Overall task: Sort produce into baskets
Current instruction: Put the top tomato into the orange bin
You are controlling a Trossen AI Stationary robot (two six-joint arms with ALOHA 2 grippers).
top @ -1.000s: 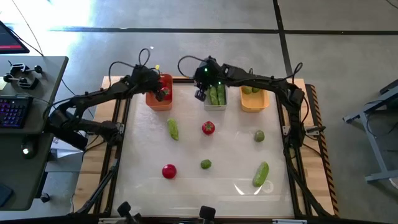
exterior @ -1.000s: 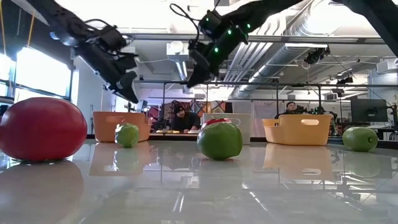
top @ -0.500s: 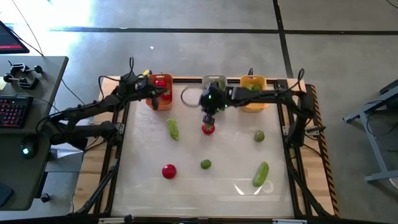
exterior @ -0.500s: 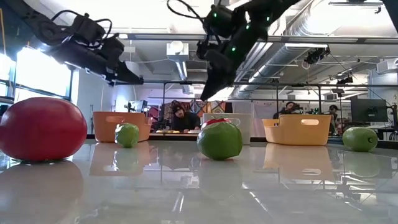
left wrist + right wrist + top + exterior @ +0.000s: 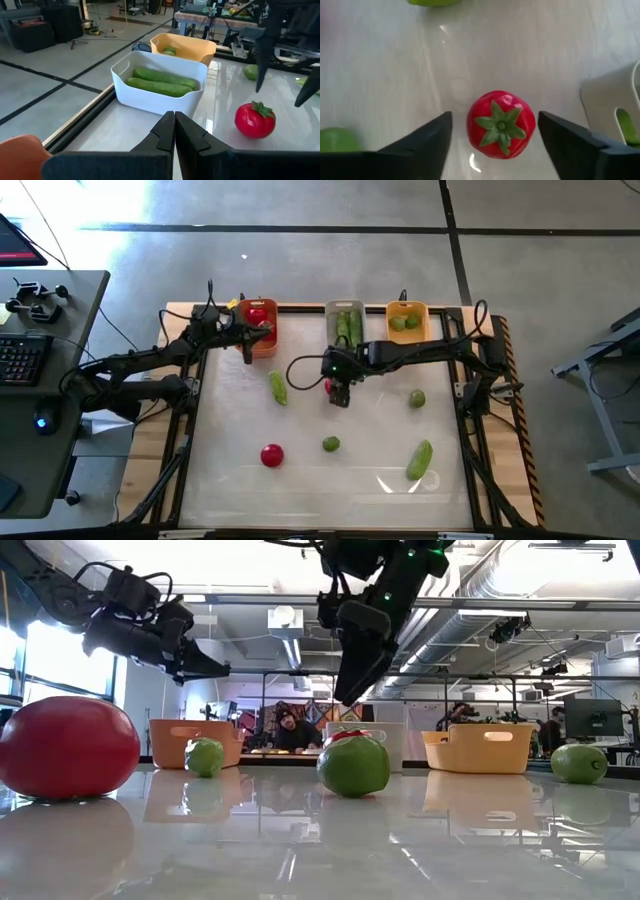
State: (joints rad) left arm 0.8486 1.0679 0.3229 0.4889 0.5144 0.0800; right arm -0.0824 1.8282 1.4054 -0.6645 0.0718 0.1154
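I see the right gripper (image 5: pixel 340 393) at frame centre, fingers (image 5: pixel 420 145) spread wide, straddling the tomato (image 5: pixel 501 124) without contact. Farther back, the grey bin (image 5: pixel 345 327). Upper left, left gripper (image 5: pixel 174 131) pinched closed, empty, beside the orange-red bin (image 5: pixel 258 328).

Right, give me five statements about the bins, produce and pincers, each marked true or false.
1. The grey bin holds cucumbers. True.
2. The right pincer is shut on a lime. False: it is open, straddling a tomato on the table.
3. The left pincer is shut and empty. True.
4. The yellow bin holds tomatoes. False: it holds limes.
5. Two cucumbers lie loose on the table. True.
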